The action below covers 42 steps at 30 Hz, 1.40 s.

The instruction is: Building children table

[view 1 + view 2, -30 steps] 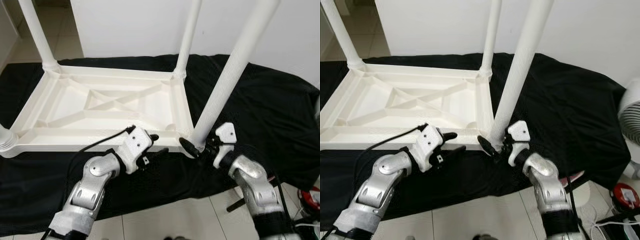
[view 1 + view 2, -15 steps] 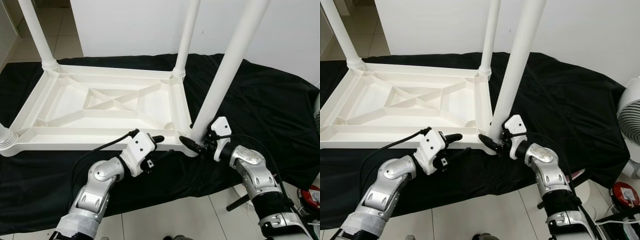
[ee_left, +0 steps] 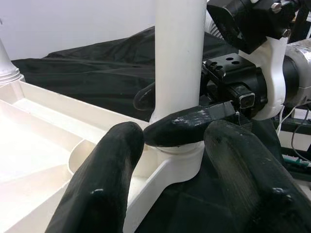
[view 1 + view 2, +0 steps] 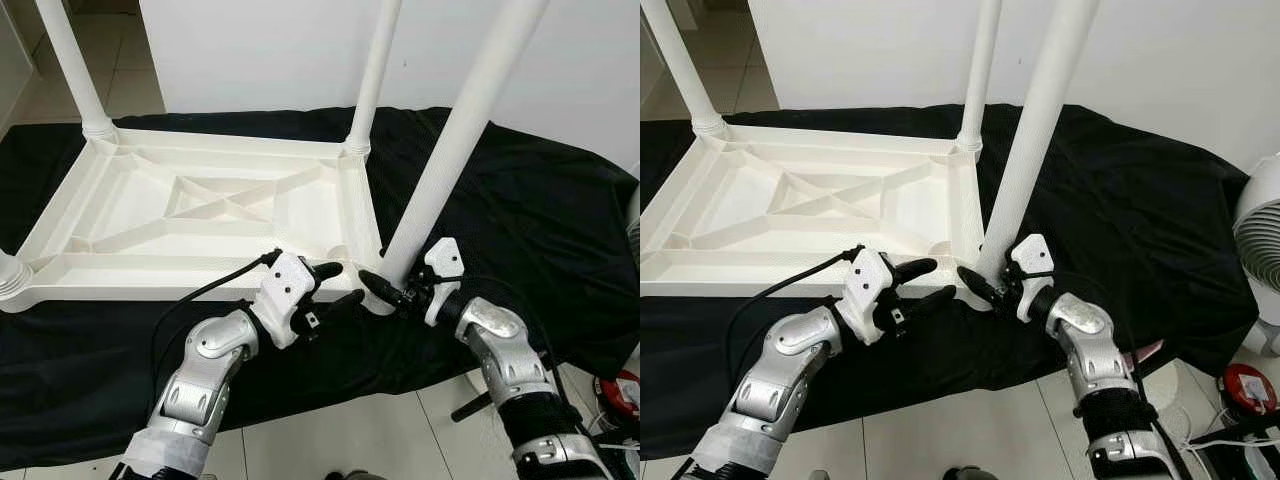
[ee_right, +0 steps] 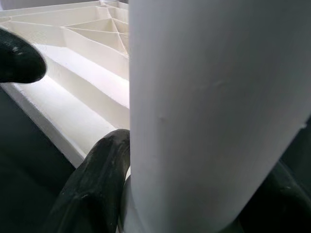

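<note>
The white plastic children's table [image 4: 150, 291] lies upside down on a black cloth, legs pointing up. My right gripper [image 4: 392, 286] is shut on the near right leg [image 4: 460, 140] just above its socket at the table's corner. In the right wrist view that leg [image 5: 209, 111] stands between the black fingers [image 5: 97, 179]. My left gripper [image 4: 338, 285] is open and hovers at the table's near rim, just left of the same corner. Its fingers [image 3: 104, 179] point toward the corner socket without touching it, a short way from the right gripper's finger [image 3: 189, 125].
Two more legs stand at the far left [image 4: 70, 60] and far right [image 4: 375, 70] corners; the near left leg base [image 4: 10, 280] is at the picture's edge. The black cloth [image 4: 540, 210] hangs over tiled floor [image 4: 330, 440]. A white fan [image 4: 1260, 250] and cables are on the right.
My left gripper has moved right along the near rim, closer to the corner and the right gripper. The right gripper stays on the leg.
</note>
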Tool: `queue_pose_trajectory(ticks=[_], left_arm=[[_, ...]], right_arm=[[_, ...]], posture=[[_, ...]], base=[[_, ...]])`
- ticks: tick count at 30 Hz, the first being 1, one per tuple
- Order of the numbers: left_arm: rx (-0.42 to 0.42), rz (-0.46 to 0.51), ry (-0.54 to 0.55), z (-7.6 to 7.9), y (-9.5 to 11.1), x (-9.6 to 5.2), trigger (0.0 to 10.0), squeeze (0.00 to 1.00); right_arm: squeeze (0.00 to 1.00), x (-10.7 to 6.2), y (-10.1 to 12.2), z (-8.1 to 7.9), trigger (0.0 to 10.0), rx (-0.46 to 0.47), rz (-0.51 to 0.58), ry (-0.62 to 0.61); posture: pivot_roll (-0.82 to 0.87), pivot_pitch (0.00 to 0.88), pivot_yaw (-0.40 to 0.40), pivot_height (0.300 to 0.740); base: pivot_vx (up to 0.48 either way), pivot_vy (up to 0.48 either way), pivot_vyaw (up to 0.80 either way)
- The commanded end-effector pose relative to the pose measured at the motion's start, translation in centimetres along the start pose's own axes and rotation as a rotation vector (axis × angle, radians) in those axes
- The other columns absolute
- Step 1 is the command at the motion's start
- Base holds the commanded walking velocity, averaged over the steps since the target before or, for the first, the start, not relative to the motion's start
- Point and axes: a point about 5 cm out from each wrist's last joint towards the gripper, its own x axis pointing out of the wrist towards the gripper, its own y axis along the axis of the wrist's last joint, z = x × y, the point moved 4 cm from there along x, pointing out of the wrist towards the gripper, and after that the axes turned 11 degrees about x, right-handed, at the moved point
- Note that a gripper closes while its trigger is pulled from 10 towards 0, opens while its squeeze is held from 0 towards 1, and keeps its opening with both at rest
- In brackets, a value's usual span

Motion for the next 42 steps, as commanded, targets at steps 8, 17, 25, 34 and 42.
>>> queue_pose_trajectory(ticks=[8,17,25,34,42], left_arm=[[-0.025,-0.047,0.115,-1.4,-0.7,-0.2,10.0,0.00],[-0.028,-0.080,0.160,-2.4,-1.3,-0.4,10.0,0.00],[-0.018,-0.089,0.158,-2.7,-1.4,-0.5,10.0,0.00],[-0.024,-0.091,0.168,-2.7,-1.5,-0.4,10.0,0.00],[-0.030,-0.092,0.168,-2.5,-1.5,-0.5,10.0,0.00]], right_arm=[[0.00,0.5,-0.8,-0.1,10.0,0.095,0.059,-0.337],[0.00,0.5,-0.9,-0.4,10.0,0.162,0.081,-0.646],[1.00,0.4,0.2,-0.5,10.0,0.139,0.129,-0.585],[1.00,-0.2,0.6,0.0,10.0,0.043,0.070,-0.497],[0.00,-0.6,0.2,0.3,10.0,0.049,0.002,-0.320]], posture=[[0.04,0.068,-0.055,0.740],[0.05,0.053,-0.077,0.740],[0.05,0.037,-0.076,0.740],[0.06,0.034,-0.082,0.740],[0.06,0.037,-0.082,0.740]], base=[[0.000,0.000,0.00],[0.000,0.000,0.00],[0.000,0.000,0.00],[0.000,0.000,0.00],[0.000,0.000,0.00]])
